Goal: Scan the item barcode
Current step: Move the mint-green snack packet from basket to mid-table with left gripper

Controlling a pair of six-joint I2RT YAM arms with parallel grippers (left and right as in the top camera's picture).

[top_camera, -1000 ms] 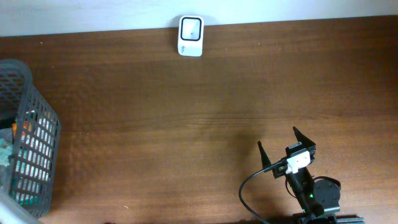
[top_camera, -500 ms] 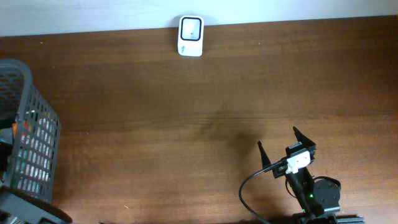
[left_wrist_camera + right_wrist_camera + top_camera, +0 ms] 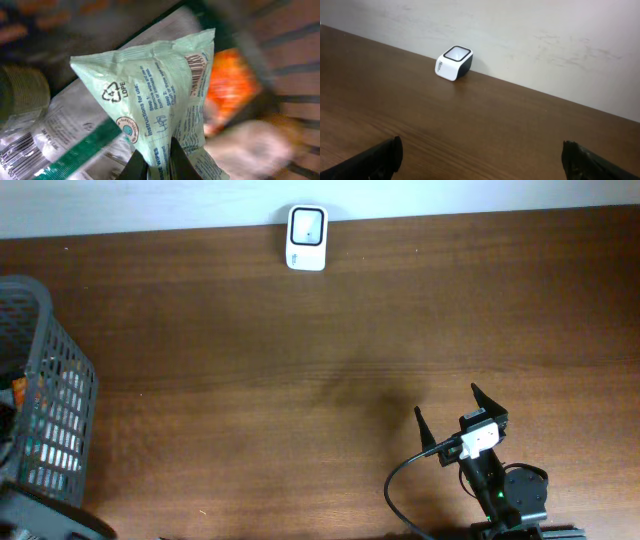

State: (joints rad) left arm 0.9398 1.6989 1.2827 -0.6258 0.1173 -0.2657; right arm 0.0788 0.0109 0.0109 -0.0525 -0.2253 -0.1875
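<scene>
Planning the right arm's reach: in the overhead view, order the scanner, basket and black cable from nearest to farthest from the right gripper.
1. Cable: just below and left of the right gripper, by the arm's base.
2. Scanner: up and left, at the table's far edge.
3. Basket: at the far left edge.

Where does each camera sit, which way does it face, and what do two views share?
Overhead: fixed above the table, facing straight down; shows basket, scanner, open right gripper.
Left wrist: on the left arm, facing a green packet among other packages; left gripper pinches its lower edge.
Right wrist: low over the table, facing the far wall; both fingertips show at the lower corners.
Shared: overhead and right wrist both show the scanner.
</scene>
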